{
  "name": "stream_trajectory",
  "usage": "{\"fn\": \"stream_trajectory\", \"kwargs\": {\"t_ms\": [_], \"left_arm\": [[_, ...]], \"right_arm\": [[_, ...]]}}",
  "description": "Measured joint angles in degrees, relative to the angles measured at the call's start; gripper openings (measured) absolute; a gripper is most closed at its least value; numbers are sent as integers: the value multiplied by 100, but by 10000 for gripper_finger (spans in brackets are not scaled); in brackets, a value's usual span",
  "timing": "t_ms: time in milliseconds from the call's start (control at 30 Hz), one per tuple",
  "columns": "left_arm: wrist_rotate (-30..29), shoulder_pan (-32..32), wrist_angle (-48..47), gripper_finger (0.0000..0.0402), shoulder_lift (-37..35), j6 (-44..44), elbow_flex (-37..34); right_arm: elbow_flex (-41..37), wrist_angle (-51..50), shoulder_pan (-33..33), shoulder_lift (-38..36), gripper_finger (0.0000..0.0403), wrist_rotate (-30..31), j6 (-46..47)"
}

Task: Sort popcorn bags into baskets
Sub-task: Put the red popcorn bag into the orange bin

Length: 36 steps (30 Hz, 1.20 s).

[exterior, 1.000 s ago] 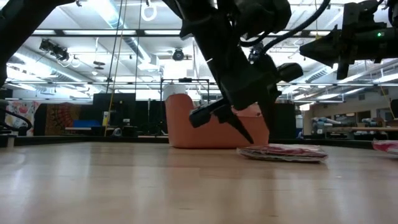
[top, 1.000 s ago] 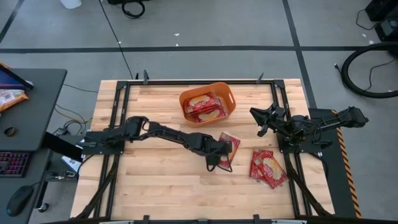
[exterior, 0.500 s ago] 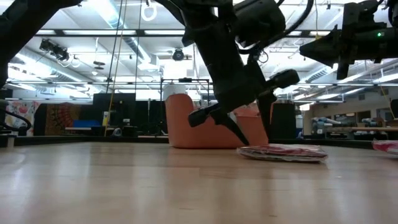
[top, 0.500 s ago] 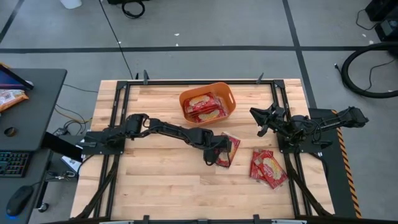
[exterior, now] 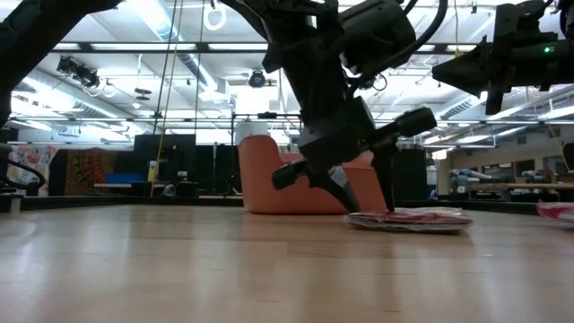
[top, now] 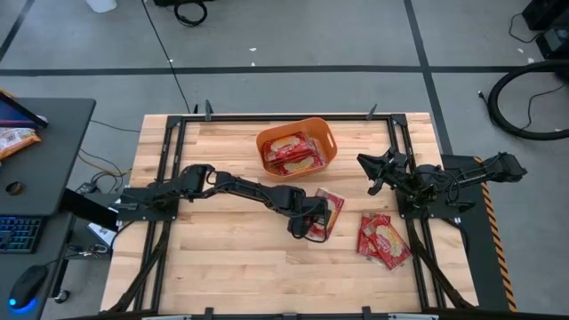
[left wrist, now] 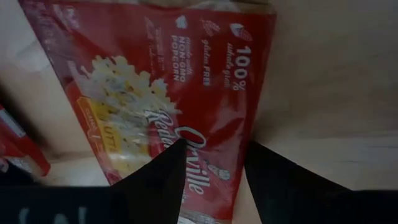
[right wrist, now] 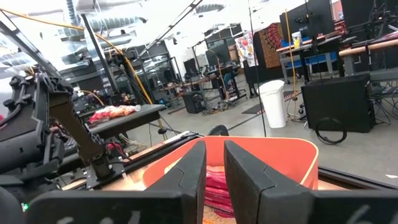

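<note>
- Left gripper: at table centre, fingers parted, tips down over the edge of a flat glossy red popcorn bag; seemingly straddling it, grip not confirmed.
- Orange plastic tub: beyond it, holding more red bags.
- Loose red bags: near the right arm.
- Right gripper: raised beside the tub, slightly parted, empty.

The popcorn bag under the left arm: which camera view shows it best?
The left wrist view: the popcorn bag fills it, its print readable. The high view shows it small, lying beside the left end effector, below the orange tub. The low view shows only its flat edge. The right wrist view misses it.
</note>
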Motion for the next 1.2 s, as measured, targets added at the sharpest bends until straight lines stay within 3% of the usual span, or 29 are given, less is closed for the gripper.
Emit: {"fn": "stream_trajectory", "kwargs": {"t_ms": [333, 567, 700, 1000, 1100, 1200], "left_arm": [[40, -33, -162, 19, -89, -1511, -9], [85, -60, -588, 17, -468, -2646, 129], [-247, -70, -654, 17, -888, -3479, 173], [-2255, 102, -340, 19, -1684, -6430, 181], [-2438, 424, -574, 24, -1797, -7714, 181], [-2226, 825, -1325, 25, -1823, -8868, 181]], "right_arm": [[1, -1, 0, 2, 61, 0, 0], [-1, -1, 0, 2, 61, 0, 0], [1, -1, -1, 2, 61, 0, 0], [0, 1, -2, 2, 61, 0, 0], [1, -1, -2, 2, 61, 2, 0], [1, -1, -2, 2, 61, 2, 0]]}}
